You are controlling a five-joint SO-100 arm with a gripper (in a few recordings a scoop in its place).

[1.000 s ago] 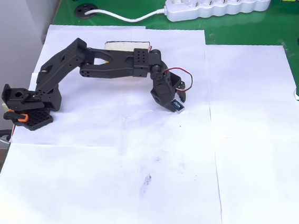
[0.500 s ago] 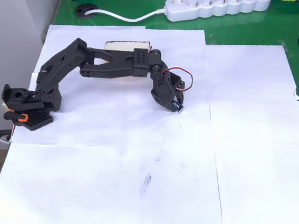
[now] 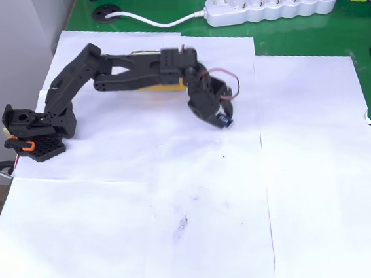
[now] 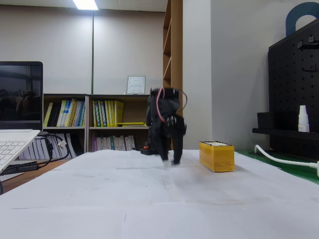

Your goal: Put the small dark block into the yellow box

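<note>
Your gripper (image 3: 222, 118) hangs nose-down just off the white paper (image 3: 198, 197), and its jaws look closed on the small dark block (image 3: 222, 120), which shows in the overhead view as a tiny dark piece with a pale fleck at the very tip; in the fixed view the gripper (image 4: 169, 158) is motion-blurred and the block cannot be made out there, so treat the grasp as likely rather than certain. The fingertips sit very close to the sheet in the fixed view, and need to be higher for a carry: raised that way, the block will not drag or snag on the paper seams. Behind the gripper, back along the forearm and partly hidden under it in the overhead view, sits the yellow box (image 3: 160, 85), with only a strip of its orange-yellow side showing; in the fixed view the box (image 4: 216, 156) stands upright on the paper, near the gripper on its right, open top facing up. My reading is that you are in the transport step, and the tip needs to rise above the box's rim before it crosses over. Further out, the arm's base (image 3: 32, 131) is clamped at the table's left edge, and a white power strip (image 3: 268, 5) lies well beyond on the green mat (image 3: 293, 33), out of your path.
</note>
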